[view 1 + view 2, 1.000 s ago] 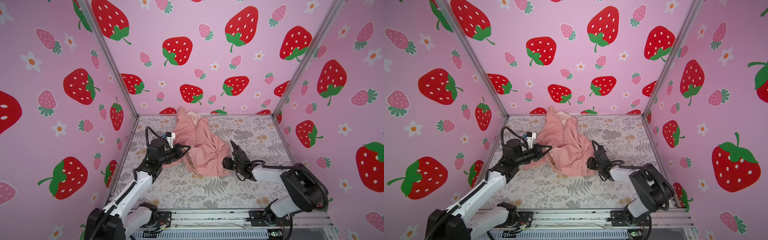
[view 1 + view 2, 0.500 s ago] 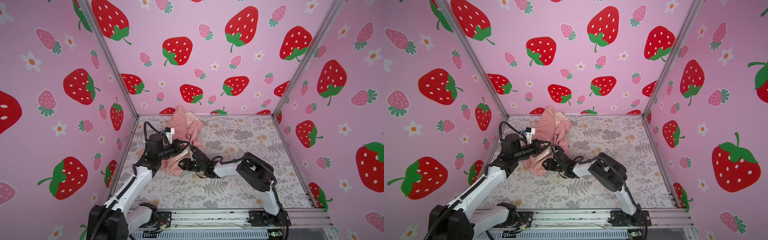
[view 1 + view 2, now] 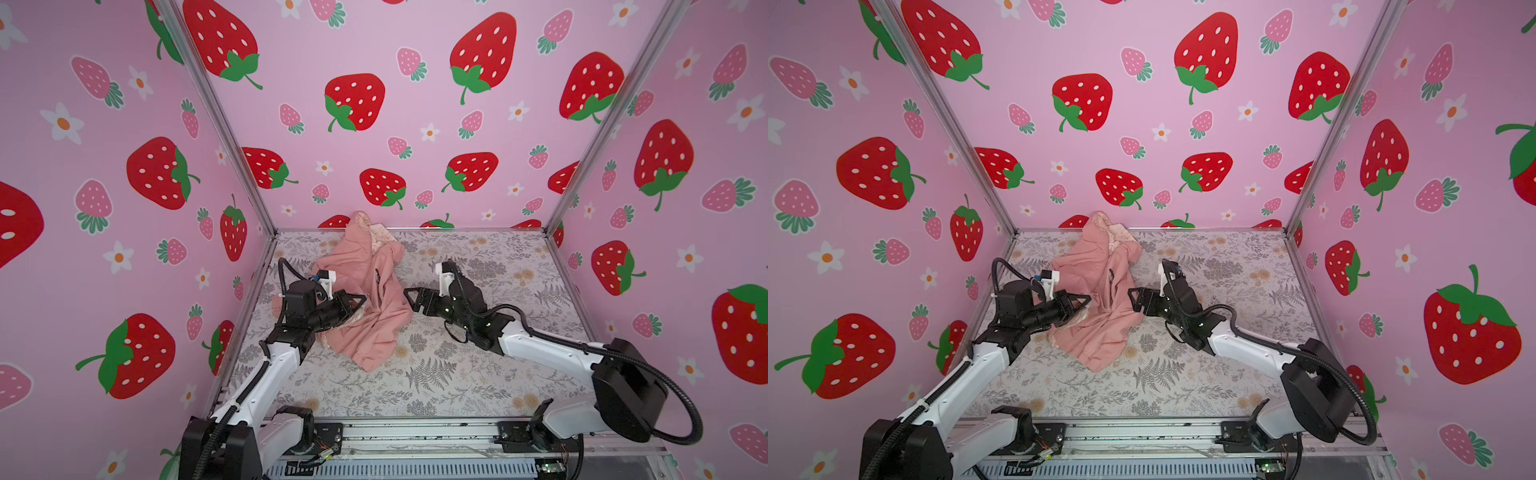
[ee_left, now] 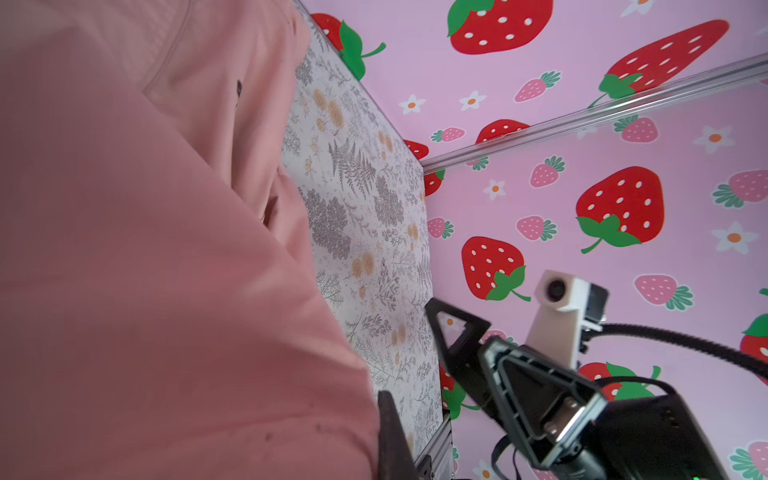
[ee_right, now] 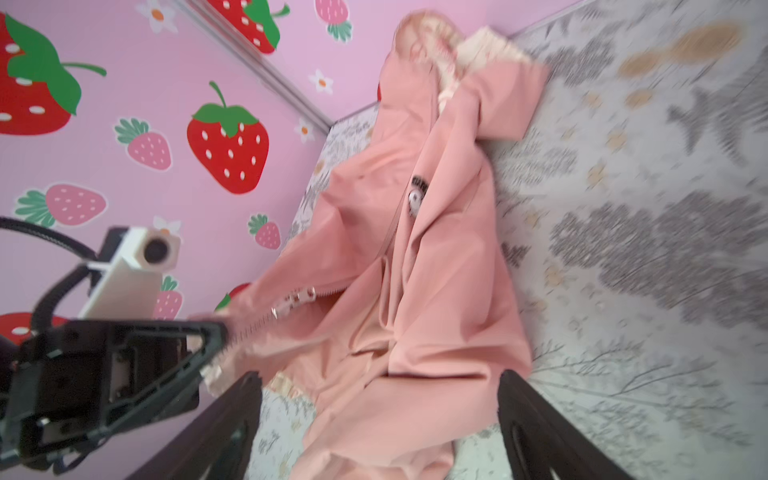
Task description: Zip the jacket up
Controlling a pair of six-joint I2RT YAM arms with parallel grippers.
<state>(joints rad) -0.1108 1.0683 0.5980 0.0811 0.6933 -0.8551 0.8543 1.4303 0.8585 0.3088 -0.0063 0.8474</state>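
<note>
My left gripper (image 3: 362, 297) is clamped tight on the jacket (image 3: 376, 326), arm stretched low toward the middle. My right gripper (image 3: 410, 300) faces it, its 2 fingers (image 5: 540, 419) spread wide and gripping nothing, forearm reaching in low.

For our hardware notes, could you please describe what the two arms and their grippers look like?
Both the left arm and right arm have white links with black joints. A black corrugated cable loops along each. The left gripper and right gripper are black, with hollow triangular fingers, and a white camera housing sits at each wrist.
</note>
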